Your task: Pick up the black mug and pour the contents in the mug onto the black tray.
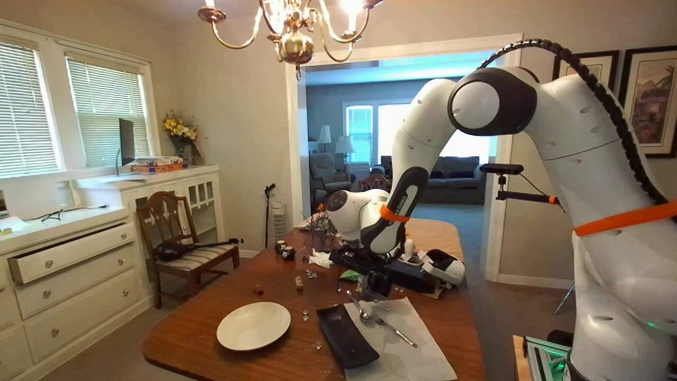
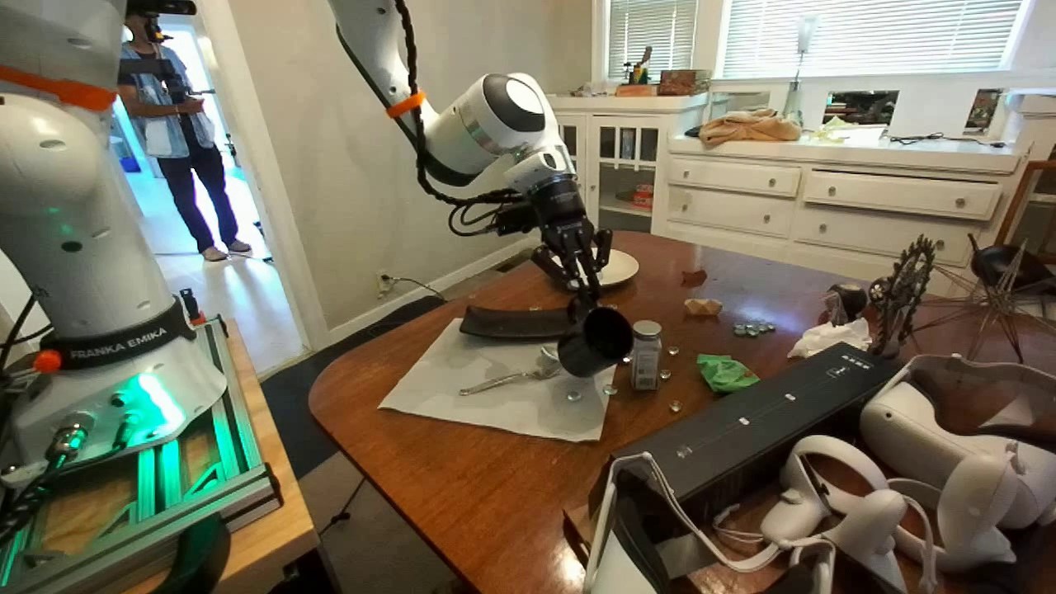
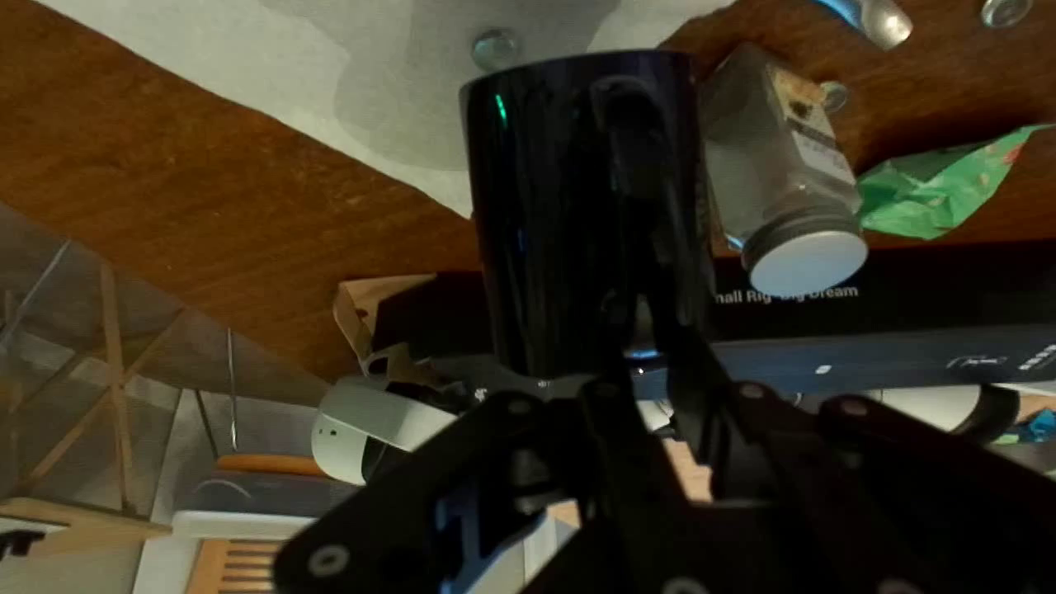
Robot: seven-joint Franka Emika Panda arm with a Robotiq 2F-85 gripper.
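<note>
A: Where does the black mug (image 2: 582, 351) sit against the tool (image 2: 586, 299)?

B: Directly below it, at the centre of the frame in an exterior view; the tips meet the mug's upper side, and its mouth is turned rightward and toward the viewer.

A: Held, then?

B: Held; the tool is clamped on the mug, at the handle (image 3: 635, 157) as far as the wrist view shows; there the fingers (image 3: 612, 421) reach up from the bottom of the frame, dark and blurred, and the mug shows just past them, filling the upper centre.

A: Upright?

B: Tilted well over onto its side; whether it touches the surface (image 2: 528, 487) I cannot tell; its inside is too dark to read.

A: And the black tray (image 1: 346, 336)?

B: Apart from mug and tool; it lies at the lower centre in an exterior view, below and left of the tool, over the edge of the white sheet (image 1: 418, 362); a spoon (image 1: 364, 316) and a fork (image 1: 398, 333) lie on that sheet.

A: What stands beside the mug?

B: A lidded jar (image 3: 775, 177), just to its right in the wrist view; touching or apart, I cannot tell; a crumpled green scrap (image 3: 932, 194) lies farther right, and a dark box (image 3: 891, 322) stretches across the middle right of the frame.
</note>
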